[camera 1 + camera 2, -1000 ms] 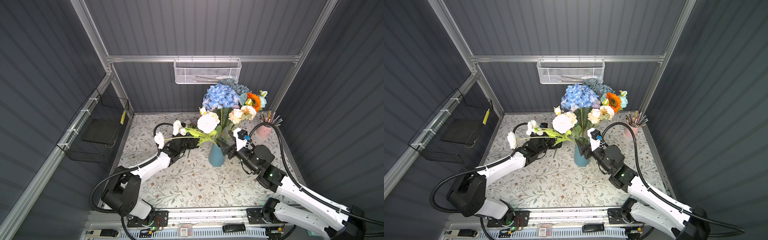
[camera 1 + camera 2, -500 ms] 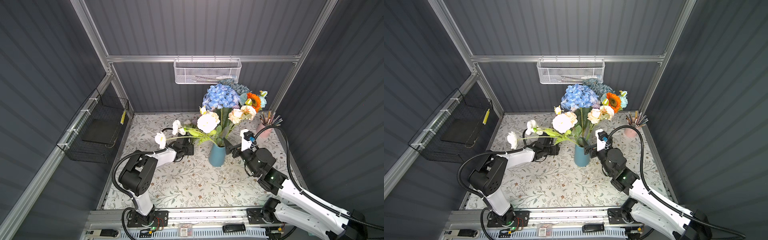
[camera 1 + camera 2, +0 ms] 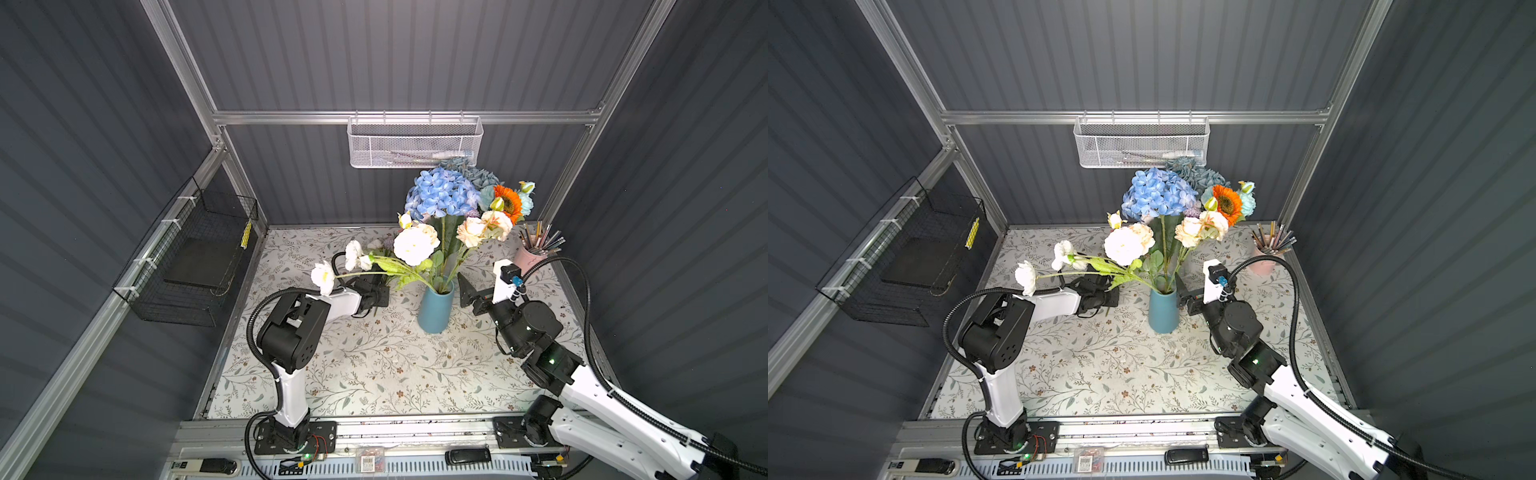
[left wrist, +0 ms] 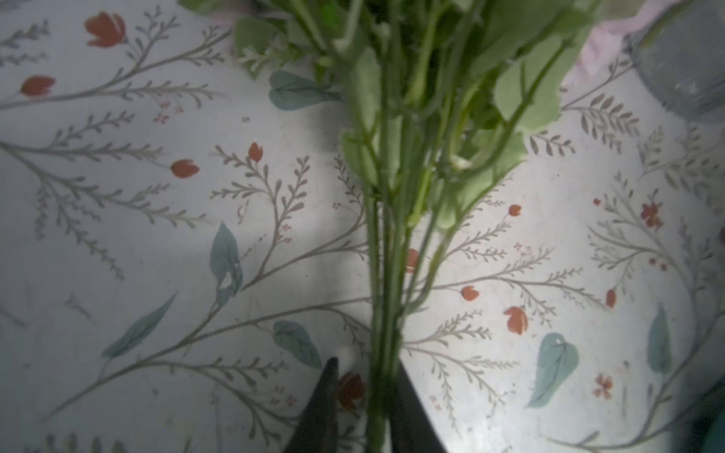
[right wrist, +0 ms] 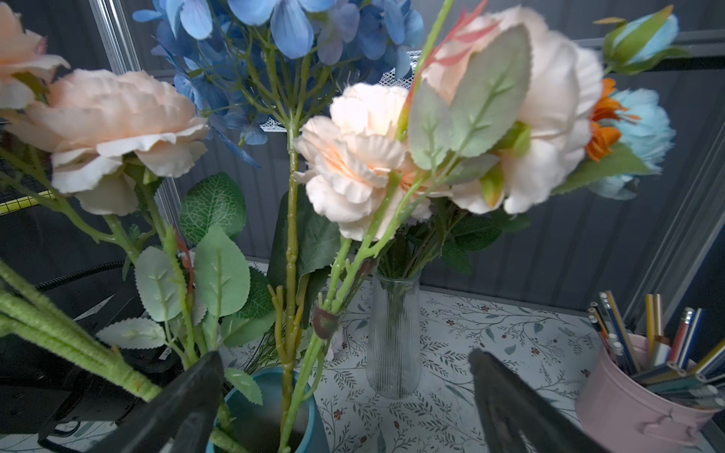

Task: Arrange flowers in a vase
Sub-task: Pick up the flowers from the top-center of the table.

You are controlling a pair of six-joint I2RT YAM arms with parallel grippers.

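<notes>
Standing in a teal vase (image 3: 434,309) near the middle of the table (image 3: 374,374), the flowers (image 3: 415,245) fan upward and toward the far wall. We see a blue hydrangea (image 3: 442,197) at the top with a dusty-blue bloom (image 3: 473,172) behind it. An orange sunflower (image 3: 508,202) and a pale blue rose (image 3: 525,203) sit to its right. Cream-peach blooms (image 3: 484,228) and a large white bloom (image 3: 413,246) hang lower. Two smaller white blooms (image 3: 323,277) on long pale stems lean out low to the left, over the left arm.

Left of the vase, a loose bunch (image 4: 386,274) of thin green stems and leaves lies over the printed cloth. The left gripper (image 4: 367,364) has its jaws drawn in narrowly on those stems.

Just right of the vase, the right gripper (image 3: 466,291) stands wide open and holds nothing.

Farther back we find a clear glass vase (image 5: 392,333) holding more stems. A pink cup (image 3: 530,259) of pencils stands at the far right. A white mesh basket (image 3: 415,145) hangs on the far wall and a black wire basket (image 3: 195,257) on the left wall.
</notes>
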